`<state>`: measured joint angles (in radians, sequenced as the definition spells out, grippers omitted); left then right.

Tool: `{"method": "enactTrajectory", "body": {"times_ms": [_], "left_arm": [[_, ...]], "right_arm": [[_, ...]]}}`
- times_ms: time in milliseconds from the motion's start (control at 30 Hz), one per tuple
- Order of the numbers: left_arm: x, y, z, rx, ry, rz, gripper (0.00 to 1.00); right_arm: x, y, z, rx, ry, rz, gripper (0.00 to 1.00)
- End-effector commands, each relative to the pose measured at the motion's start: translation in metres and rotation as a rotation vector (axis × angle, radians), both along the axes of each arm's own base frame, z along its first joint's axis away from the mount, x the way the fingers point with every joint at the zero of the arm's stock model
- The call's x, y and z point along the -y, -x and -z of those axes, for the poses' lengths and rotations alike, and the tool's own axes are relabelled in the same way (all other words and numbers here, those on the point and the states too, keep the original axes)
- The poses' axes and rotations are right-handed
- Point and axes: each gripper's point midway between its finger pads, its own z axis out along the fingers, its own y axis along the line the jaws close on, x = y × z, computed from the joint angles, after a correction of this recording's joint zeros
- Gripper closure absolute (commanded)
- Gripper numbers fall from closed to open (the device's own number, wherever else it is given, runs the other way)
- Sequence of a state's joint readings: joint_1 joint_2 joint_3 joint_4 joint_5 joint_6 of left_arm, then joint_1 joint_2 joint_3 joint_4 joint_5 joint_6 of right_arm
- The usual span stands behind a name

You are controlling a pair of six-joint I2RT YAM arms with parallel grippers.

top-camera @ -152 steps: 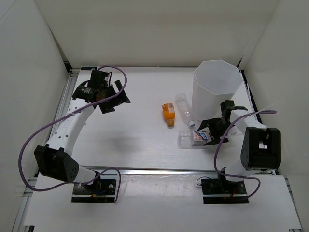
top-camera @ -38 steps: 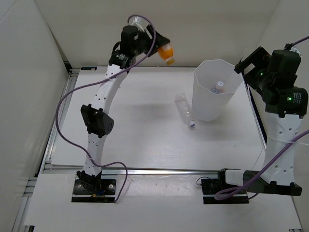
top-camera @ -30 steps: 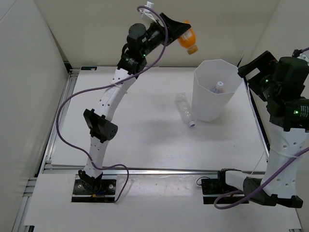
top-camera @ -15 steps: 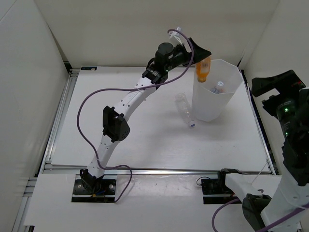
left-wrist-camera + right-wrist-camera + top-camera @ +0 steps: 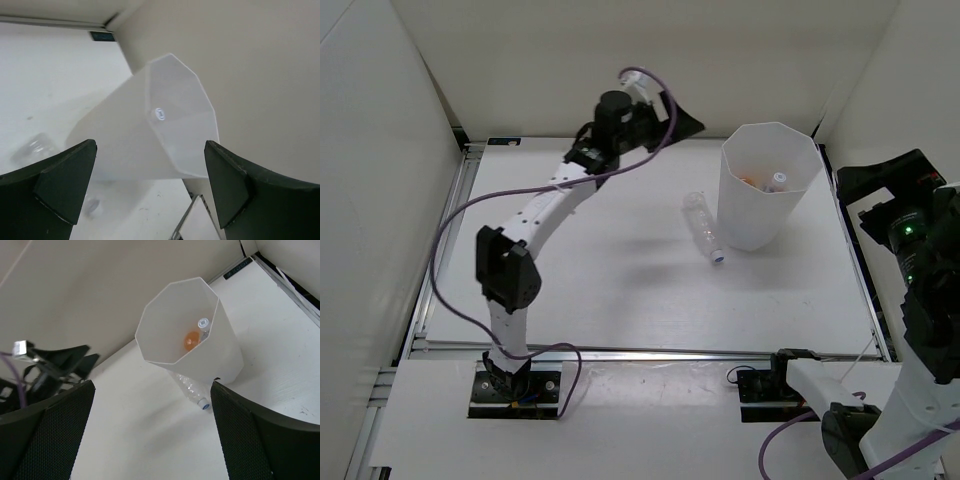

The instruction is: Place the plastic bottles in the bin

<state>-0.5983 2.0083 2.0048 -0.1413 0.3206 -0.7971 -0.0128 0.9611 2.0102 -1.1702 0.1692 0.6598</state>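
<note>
While holding left gripper, right gripper wide open, empty, raised high beside tall white faceted bin.

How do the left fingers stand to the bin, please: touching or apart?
Apart. The top view shows a gap between the left fingers and the bin.

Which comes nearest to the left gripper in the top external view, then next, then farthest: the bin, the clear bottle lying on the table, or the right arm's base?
From the left gripper, open and high beside the bin:
1. The bin, just to its right.
2. The clear bottle, lying on the table by the bin's left side.
3. The right arm's base, at the near edge, right side.
</note>
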Motion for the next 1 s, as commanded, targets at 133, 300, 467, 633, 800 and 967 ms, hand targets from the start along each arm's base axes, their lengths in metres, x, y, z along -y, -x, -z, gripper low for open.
{"method": "enactTrajectory", "body": {"times_ms": [133, 300, 467, 633, 800, 967], "left_arm": [[-0.087, -0.01, 0.093, -0.451, -0.033, -0.002, 0.0], [-0.064, -0.011, 0.135, -0.618, -0.009, 0.089, 0.0], [-0.04, -0.02, 0.172, -0.747, -0.034, 0.156, 0.0], [-0.036, -0.022, 0.191, -0.764, -0.114, 0.101, 0.0], [-0.028, -0.017, 0.228, -0.802, -0.212, 0.079, 0.0], [-0.007, -0.02, 0.239, -0.812, -0.206, 0.082, 0.0]], "right_arm": [[-0.006, -0.017, 0.018, -0.026, -0.019, -0.029, 0.0], [-0.012, -0.026, 0.022, -0.045, -0.027, -0.063, 0.0], [-0.013, -0.038, 0.025, -0.053, -0.02, -0.074, 0.0], [-0.007, -0.045, 0.033, -0.077, -0.006, -0.047, 0.0], [-0.005, -0.052, 0.042, -0.103, 0.004, -0.04, 0.0], [-0.003, -0.06, 0.044, -0.115, 0.015, -0.033, 0.0]]}}
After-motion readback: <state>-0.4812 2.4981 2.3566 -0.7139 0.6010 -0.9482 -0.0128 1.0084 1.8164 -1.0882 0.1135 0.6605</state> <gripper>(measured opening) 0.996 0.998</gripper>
